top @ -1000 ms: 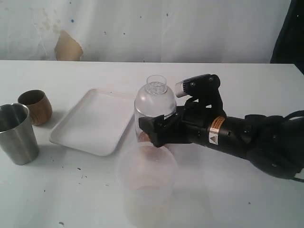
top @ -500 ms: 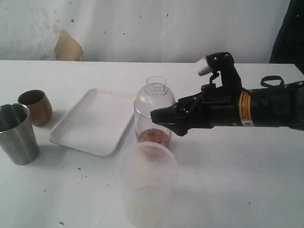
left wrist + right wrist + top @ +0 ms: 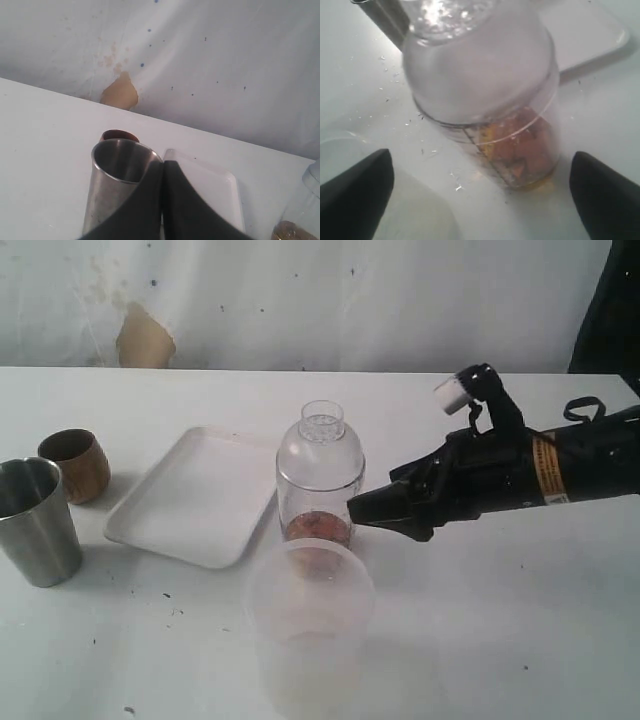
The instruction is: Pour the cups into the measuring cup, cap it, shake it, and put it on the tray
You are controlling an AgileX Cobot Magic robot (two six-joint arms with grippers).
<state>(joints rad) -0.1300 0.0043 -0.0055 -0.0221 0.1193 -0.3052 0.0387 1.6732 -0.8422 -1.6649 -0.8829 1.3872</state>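
Exterior view: the capped measuring cup (image 3: 320,480) stands upright on the surface (image 3: 480,620), just off the right edge of the tray (image 3: 190,500), with brown contents at its bottom. The right end effector (image 3: 372,510) hangs just right of it, fingers spread wide, gripping nothing. A frosted tub (image 3: 308,610) sits in front. Far left, the tumbler (image 3: 38,520) and wooden cup (image 3: 75,465) stand upright. Left wrist view: the left end effector (image 3: 162,200) is pressed together and empty, close by the tumbler.

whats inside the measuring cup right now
The measuring cup holds a shallow layer of brownish-orange pieces at its bottom; the rest looks empty. A clear domed cap sits on top. What the pieces are cannot be told.
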